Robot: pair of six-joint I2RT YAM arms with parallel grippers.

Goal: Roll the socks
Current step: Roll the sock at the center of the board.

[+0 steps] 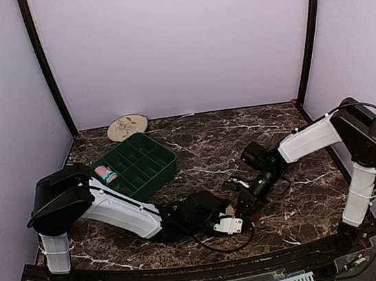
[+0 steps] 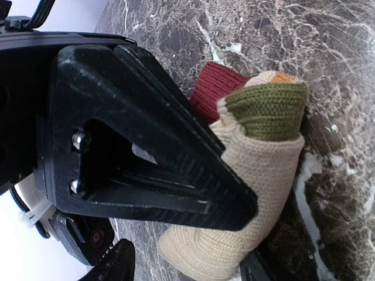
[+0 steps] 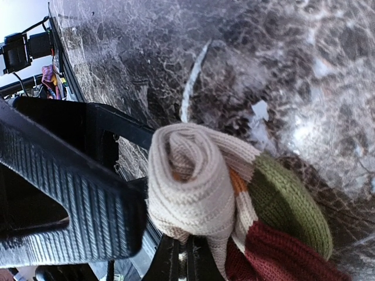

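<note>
One of the socks, tan (image 2: 258, 175) with an olive band, an orange stripe and a dark red toe, is rolled up on the marble table near its front middle (image 1: 231, 208). My right gripper (image 3: 181, 260) is shut, pinching the roll's (image 3: 193, 181) lower fabric edge. My left gripper (image 2: 187, 249) is open. Its fingers stand on either side of the roll's end. Bare marble shows between the roll and one finger (image 2: 114, 263). In the top view the two grippers meet at the roll, left (image 1: 222, 212) and right (image 1: 243, 199). The pink sock (image 1: 106, 173) sits rolled in a tray compartment.
A green divided tray (image 1: 156, 171) stands at the left middle of the table. Behind it, a round patterned plate (image 1: 127, 127) lies by the back wall. Purple walls close in the table on three sides.
</note>
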